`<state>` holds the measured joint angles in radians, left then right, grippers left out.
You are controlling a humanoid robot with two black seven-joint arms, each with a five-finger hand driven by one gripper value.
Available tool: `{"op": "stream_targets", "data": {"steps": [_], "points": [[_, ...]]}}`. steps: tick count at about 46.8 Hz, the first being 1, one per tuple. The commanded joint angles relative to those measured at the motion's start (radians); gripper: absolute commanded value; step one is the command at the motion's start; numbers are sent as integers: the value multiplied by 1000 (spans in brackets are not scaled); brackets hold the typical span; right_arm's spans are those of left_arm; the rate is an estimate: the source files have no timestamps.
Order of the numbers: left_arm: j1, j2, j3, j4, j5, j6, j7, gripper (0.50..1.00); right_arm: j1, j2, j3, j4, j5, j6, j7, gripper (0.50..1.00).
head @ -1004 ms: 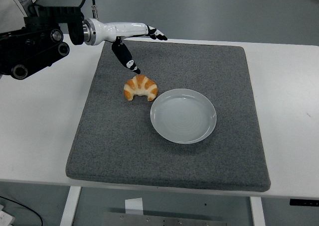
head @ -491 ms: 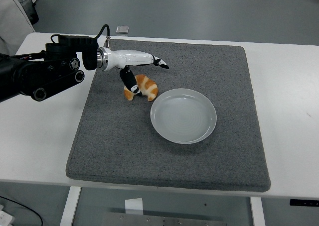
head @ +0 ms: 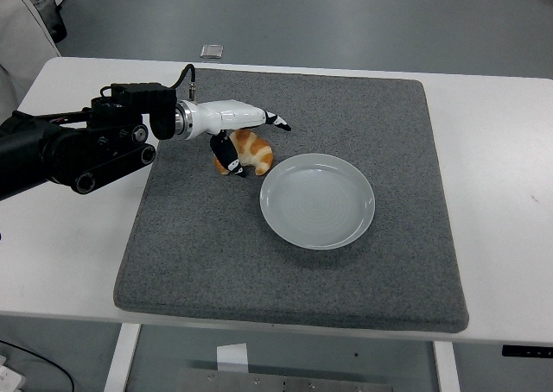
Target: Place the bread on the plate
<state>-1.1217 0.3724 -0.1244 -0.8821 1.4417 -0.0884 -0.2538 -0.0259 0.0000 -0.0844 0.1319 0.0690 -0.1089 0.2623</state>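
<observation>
Because my left robot hand [head: 244,139] only partly cups the bread [head: 251,150] left of centre, fingers unclosed, it may slip short of the plate [head: 317,200].

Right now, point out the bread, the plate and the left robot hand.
bread [head: 256,148], head view, its top crust.
plate [head: 318,233], head view, its near rim.
left robot hand [head: 235,124], head view, middle of its white back.

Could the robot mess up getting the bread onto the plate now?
Maybe. The left hand sits over the bread with its fingers only partly around it, so the bread could slip out when lifted. The plate lies very close beside the bread, so the hand might bump its rim and slide it on the grey mat.
</observation>
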Motion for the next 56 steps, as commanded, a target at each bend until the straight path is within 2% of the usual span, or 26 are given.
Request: {"op": "stream_targets", "data": {"steps": [1,9,21,29,37,40,42,48,54,56], "points": [[2,-4,9,11,0,24,1,999,0,0,0,0,0,0,0,932],[8,-18,52,23,0,56,-1,999,0,0,0,0,0,0,0,932],[8,-18,68,26,0,58,1,994,0,0,0,0,0,0,0,932],[7,-17,68,28,12,58,1,971,0,0,0,0,0,0,0,932],[3,-17,68,28,51,58,1,855,0,0,0,0,0,0,0,932],[2,-17,68,28,51,58,1,851,0,0,0,0,0,0,0,932],[0,-17,68,28,52,58,1,823,0,0,0,0,0,0,0,932],[-3,-15,68,28,52,58,-1,789,0,0,0,0,0,0,0,932],[-6,-13,68,28,54,56,-1,778,0,0,0,0,0,0,0,932],[-7,-13,68,28,54,58,1,750,0,0,0,0,0,0,0,932]]}}
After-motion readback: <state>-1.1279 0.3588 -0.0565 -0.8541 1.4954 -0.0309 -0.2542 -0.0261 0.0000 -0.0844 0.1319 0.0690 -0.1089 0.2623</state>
